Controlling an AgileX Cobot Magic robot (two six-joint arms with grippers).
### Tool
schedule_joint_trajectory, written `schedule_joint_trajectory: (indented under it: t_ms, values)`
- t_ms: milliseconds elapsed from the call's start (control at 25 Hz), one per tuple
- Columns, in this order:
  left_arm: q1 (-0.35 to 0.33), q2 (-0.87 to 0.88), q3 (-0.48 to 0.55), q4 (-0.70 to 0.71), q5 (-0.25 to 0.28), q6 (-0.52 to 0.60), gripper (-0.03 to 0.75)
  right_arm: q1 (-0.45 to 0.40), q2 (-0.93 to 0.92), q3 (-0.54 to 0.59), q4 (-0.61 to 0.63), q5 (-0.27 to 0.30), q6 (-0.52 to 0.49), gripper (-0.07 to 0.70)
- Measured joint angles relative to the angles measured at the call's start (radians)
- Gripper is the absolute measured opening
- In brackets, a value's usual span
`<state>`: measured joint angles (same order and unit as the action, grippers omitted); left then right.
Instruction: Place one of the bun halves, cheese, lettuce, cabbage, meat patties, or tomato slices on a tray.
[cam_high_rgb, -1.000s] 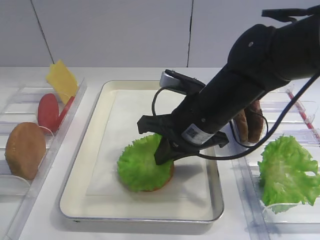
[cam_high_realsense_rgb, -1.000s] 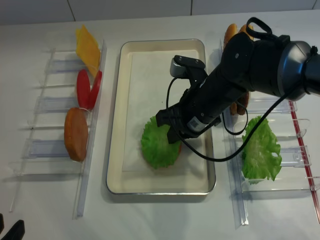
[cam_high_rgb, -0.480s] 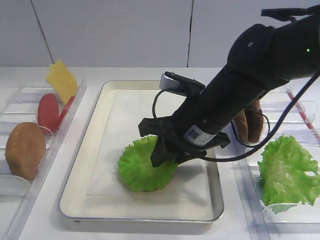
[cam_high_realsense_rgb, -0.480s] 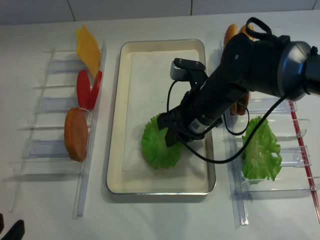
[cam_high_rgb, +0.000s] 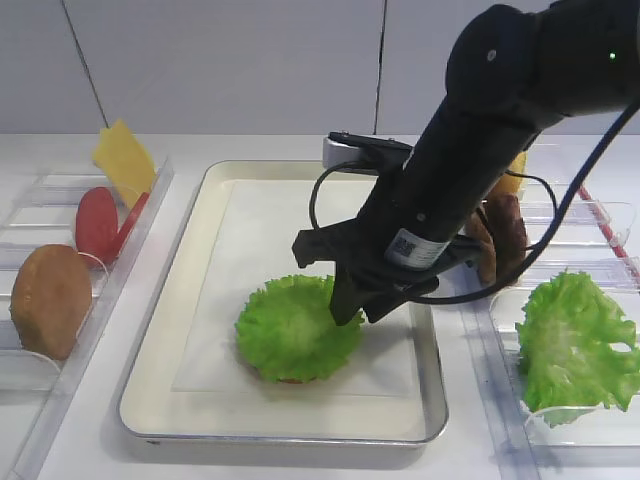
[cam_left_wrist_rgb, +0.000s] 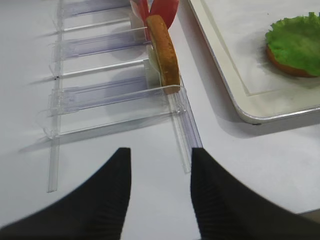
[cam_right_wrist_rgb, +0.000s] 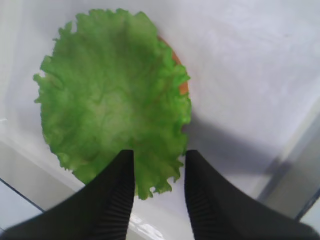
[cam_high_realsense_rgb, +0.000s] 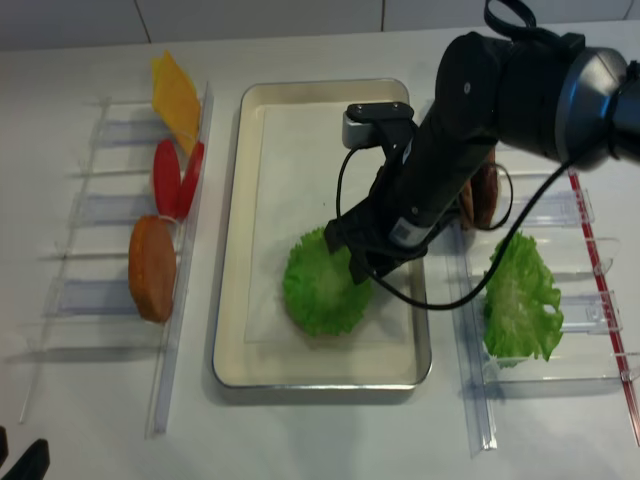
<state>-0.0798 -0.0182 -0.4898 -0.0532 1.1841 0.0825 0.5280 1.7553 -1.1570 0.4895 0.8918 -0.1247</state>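
On the white counter (cam_high_rgb: 80, 440), clear bins flank the tray (cam_high_rgb: 180, 300). The left bin (cam_high_realsense_rgb: 110, 215) holds cheese (cam_high_rgb: 124, 160), tomato slices (cam_high_rgb: 97, 224) and a bun half (cam_high_rgb: 50, 298) standing on edge. The right bin (cam_high_realsense_rgb: 590, 300) holds a large wavy leaf (cam_high_rgb: 575, 345) and meat patties (cam_high_rgb: 505, 238), mostly blocked by the right arm. The lettuce (cam_high_rgb: 295, 327) lies flat on the tray's paper, covering a bun of which only an orange rim shows. The right tool (cam_right_wrist_rgb: 157, 187) hangs just above the leaf's edge, prongs parted and gripping nothing. The left tool (cam_left_wrist_rgb: 160, 195) hovers over bare counter, prongs parted, empty.
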Motion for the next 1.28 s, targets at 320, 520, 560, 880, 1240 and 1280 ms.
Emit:
schedule_joint_trajectory:
  t_ms: [320, 520, 560, 880, 1240, 1280]
  values:
    - [0.000, 0.000, 0.000, 0.000, 0.000, 0.000, 0.269, 0.000, 0.000, -0.130, -0.143, 0.175, 0.119, 0.277]
    - [0.000, 0.000, 0.000, 0.000, 0.000, 0.000, 0.269, 0.000, 0.000, -0.221, -0.196, 0.308, 0.167, 0.277]
    - [0.000, 0.000, 0.000, 0.000, 0.000, 0.000, 0.269, 0.000, 0.000, -0.235, -0.211, 0.318, 0.176, 0.277]
    - [0.000, 0.000, 0.000, 0.000, 0.000, 0.000, 0.269, 0.000, -0.129, -0.246, -0.245, 0.331, 0.224, 0.277]
    - [0.000, 0.000, 0.000, 0.000, 0.000, 0.000, 0.269, 0.022, -0.443, -0.161, -0.391, 0.349, 0.251, 0.277]
    - [0.000, 0.000, 0.000, 0.000, 0.000, 0.000, 0.269, 0.022, -0.485, -0.141, -0.401, 0.351, 0.251, 0.277]
